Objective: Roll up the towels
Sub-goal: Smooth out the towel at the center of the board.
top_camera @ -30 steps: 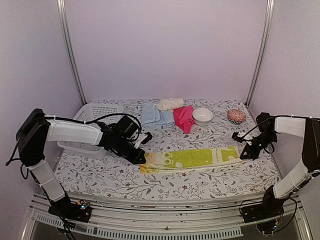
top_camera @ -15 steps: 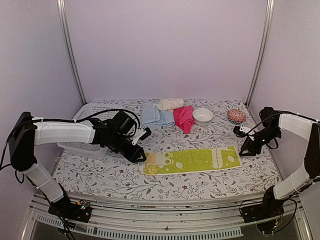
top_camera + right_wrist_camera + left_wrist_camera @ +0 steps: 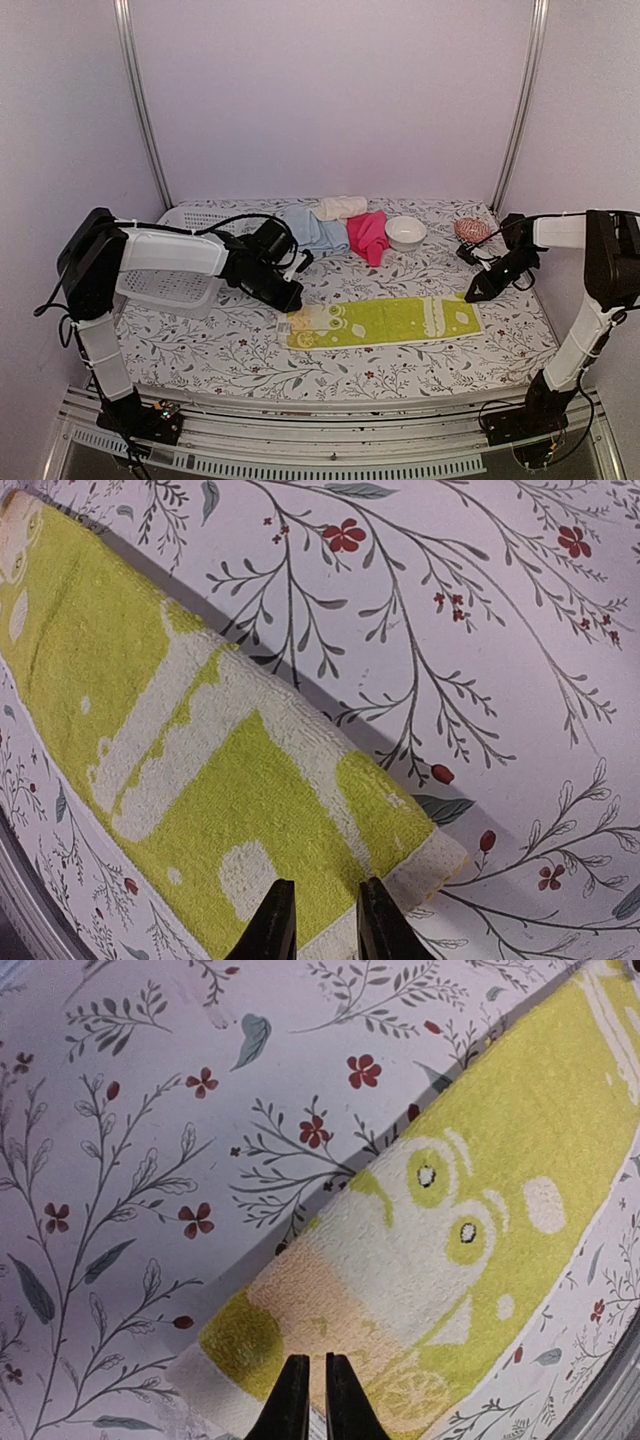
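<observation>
Since a second ago both arms have swung toward the back of the table. The left gripper (image 3: 291, 299) and right gripper (image 3: 470, 296) now hang above the floral-print table covering (image 3: 200, 352).

The long yellow-green terry towel with a white pattern (image 3: 385, 320) lies flat between the two grippers. Its owl-face end sits just under the left fingertips and its striped end just under the right ones (neither tip seems to touch it).

A white slotted plastic basket (image 3: 172, 286) sits behind the left gripper, near its wrist. Farther back, between the arms, are a light blue cloth towel (image 3: 305, 232), a hot pink one (image 3: 368, 236) and a cream one (image 3: 340, 207) bunched together. A white round bowl (image 3: 405, 232) is just beside the pink one.

In the wrist views the left gripper (image 3: 316, 1362) is narrowed to a slit and holds nothing. The right gripper (image 3: 325, 885) stands a little wider, also with nothing in it.
</observation>
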### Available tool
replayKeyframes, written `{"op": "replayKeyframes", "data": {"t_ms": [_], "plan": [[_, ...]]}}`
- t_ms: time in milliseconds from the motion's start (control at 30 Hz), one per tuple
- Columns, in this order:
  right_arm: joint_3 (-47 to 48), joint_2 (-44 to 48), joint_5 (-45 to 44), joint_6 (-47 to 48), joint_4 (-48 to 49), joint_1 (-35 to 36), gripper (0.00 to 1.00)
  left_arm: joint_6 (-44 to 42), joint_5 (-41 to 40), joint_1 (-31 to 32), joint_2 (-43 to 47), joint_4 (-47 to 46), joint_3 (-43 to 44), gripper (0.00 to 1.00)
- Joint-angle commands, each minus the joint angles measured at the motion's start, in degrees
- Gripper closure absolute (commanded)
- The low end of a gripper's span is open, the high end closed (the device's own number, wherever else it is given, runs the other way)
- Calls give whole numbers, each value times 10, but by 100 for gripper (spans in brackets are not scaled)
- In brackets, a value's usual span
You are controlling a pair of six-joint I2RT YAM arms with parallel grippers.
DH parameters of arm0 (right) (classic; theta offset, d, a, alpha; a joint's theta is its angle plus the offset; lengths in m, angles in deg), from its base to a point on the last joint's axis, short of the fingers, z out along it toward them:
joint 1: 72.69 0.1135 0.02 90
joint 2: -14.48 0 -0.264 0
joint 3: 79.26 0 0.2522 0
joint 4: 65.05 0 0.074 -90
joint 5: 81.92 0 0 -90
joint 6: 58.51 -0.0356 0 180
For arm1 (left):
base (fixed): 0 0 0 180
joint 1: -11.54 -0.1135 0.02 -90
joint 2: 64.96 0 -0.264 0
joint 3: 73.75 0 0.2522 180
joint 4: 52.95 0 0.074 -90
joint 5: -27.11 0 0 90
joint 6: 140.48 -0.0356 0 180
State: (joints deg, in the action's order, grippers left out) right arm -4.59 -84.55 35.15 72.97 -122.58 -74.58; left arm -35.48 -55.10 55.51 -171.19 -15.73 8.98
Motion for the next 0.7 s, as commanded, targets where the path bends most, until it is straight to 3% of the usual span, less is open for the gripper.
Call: {"op": "replayKeyframes", "data": {"t_ms": [0,267,667], "plan": [[23,-37,-26,-52,27,8,78,20,-35,-10,-21,5,3,90],[67,-116,-100,-87,44,11,80,39,-72,-12,-33,5,-35,91],[160,-164,-137,-99,28,11,80,73,-63,-1,19,29,-75,92]]}}
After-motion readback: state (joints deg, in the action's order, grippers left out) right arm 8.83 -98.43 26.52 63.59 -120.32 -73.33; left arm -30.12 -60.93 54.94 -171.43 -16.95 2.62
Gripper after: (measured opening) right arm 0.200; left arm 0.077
